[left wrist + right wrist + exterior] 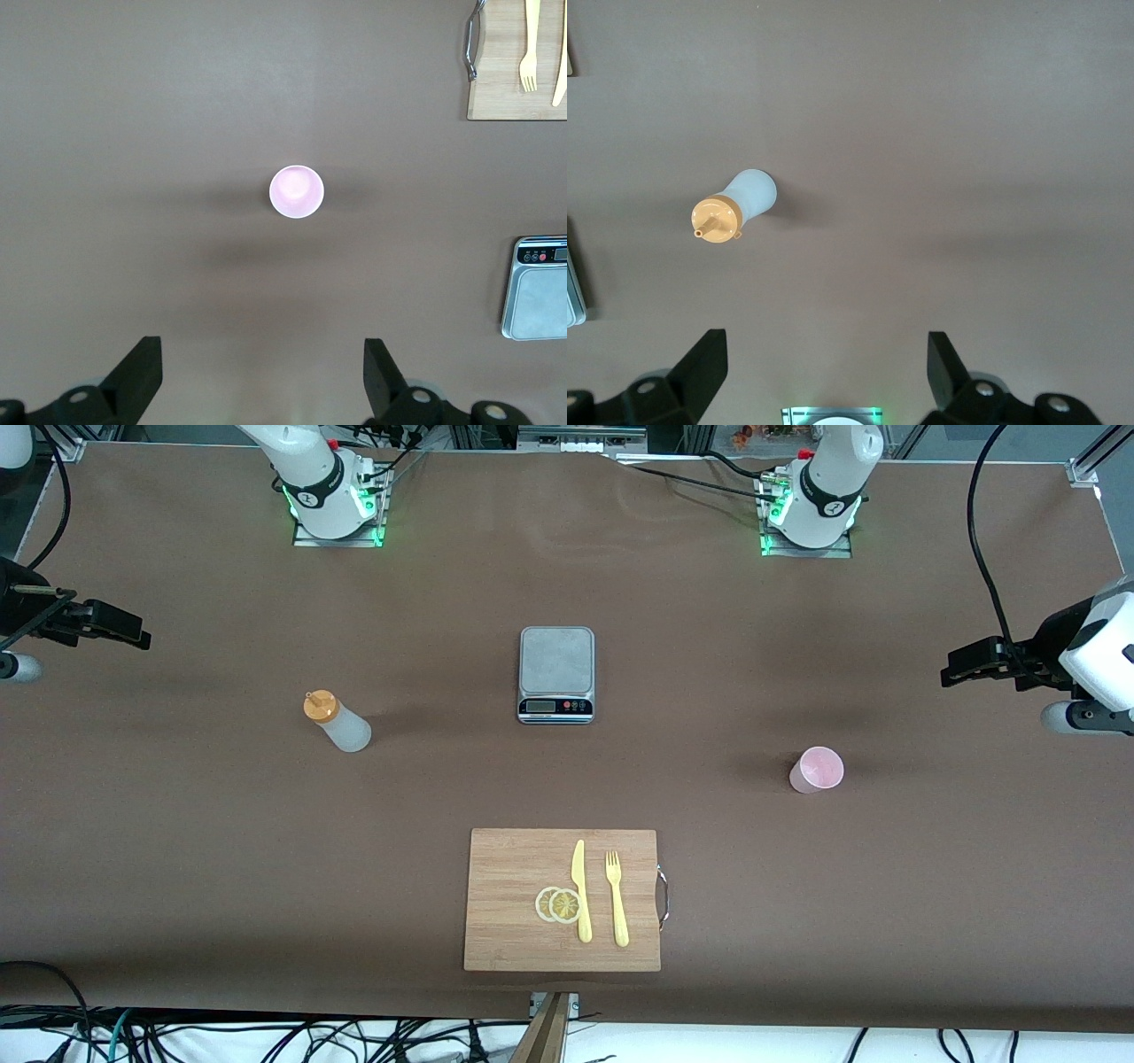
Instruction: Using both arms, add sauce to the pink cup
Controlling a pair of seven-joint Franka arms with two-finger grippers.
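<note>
Front view, brown table (177,824), scale (555,674), wooden board (523,921)

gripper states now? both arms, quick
Left gripper: open, empty, up over the table near the pink cup.
Right gripper: open, empty, up over the table near the sauce bottle.

Both arms: white rounded shells with black bands at the joints. Each base sits on a metal plate lit green at the edges, with a red fitting and black cables beside it. Left hand (952,666): black, on a white wrist block with a grey cylinder under it. Right hand (142,638): black, same build. Wrist views show black wedge-shaped fingers (139,372) with round silver screws beside them.
</note>
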